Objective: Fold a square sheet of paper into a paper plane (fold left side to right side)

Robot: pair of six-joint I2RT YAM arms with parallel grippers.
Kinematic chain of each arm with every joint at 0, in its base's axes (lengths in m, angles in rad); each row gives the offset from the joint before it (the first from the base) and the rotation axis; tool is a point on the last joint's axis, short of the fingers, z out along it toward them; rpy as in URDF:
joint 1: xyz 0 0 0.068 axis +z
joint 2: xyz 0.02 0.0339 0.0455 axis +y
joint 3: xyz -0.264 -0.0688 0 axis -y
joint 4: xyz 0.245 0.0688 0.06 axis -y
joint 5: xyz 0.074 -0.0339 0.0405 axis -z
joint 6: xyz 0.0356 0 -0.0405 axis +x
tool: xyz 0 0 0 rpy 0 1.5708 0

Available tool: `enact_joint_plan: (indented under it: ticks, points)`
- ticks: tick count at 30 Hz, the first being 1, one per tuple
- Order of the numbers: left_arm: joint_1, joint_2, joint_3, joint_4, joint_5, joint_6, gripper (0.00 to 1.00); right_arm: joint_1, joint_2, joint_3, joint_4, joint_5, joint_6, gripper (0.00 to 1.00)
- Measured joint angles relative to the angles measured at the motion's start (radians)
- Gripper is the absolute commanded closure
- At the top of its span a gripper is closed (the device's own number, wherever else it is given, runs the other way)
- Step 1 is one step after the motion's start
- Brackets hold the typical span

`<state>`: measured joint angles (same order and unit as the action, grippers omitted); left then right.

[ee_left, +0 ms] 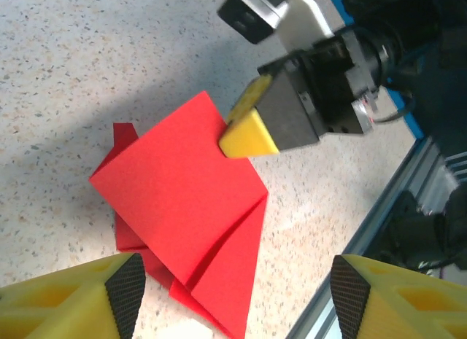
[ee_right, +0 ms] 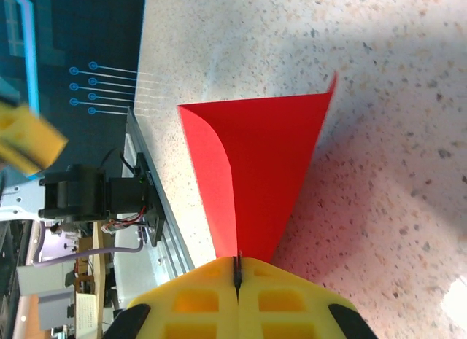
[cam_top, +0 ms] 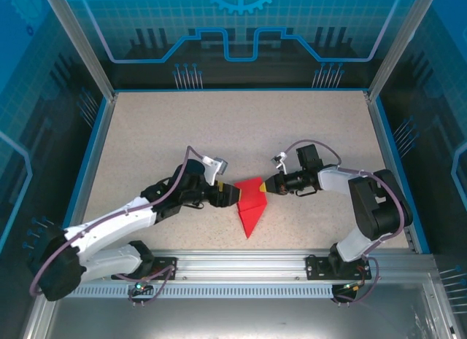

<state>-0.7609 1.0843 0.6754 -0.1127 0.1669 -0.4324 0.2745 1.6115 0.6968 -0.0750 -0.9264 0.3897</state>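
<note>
Now right fingers (ee_right: 190,306) pinch the paper plane (ee_left: 182,200); left fingers (ee_left: 73,295) stand spread beside it.

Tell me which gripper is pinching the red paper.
The right gripper: its fingers are shut on the red paper, while the left gripper stands open, holding nothing.

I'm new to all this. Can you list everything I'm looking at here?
paper: one, red, partly folded, mid-table towards the near edge.
table: one, speckled beige, blue border.
rail: one, silver, along the near edge, holding both arm bases.
wall panels: blue, see-through, around the table.
left arm: one, white and black.
right arm: one, white and black.
left hand: yellow fingers, open, beside the paper.
right hand: yellow fingers, shut on the paper's edge.
</note>
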Motion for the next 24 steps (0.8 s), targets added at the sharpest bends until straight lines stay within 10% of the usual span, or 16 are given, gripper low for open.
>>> enact_joint_plan:
  ticks: [11, 24]
  points:
    - [-0.389, 0.279, 0.269, -0.325, -0.349, -0.014, 0.28, 0.002, -0.002, 0.059, -0.091, 0.063, 0.102, 1.0]
    - [-0.434, 0.626, 0.5, -0.456, -0.479, -0.08, 0.33, 0.016, -0.002, 0.06, -0.098, 0.108, 0.163, 1.0]
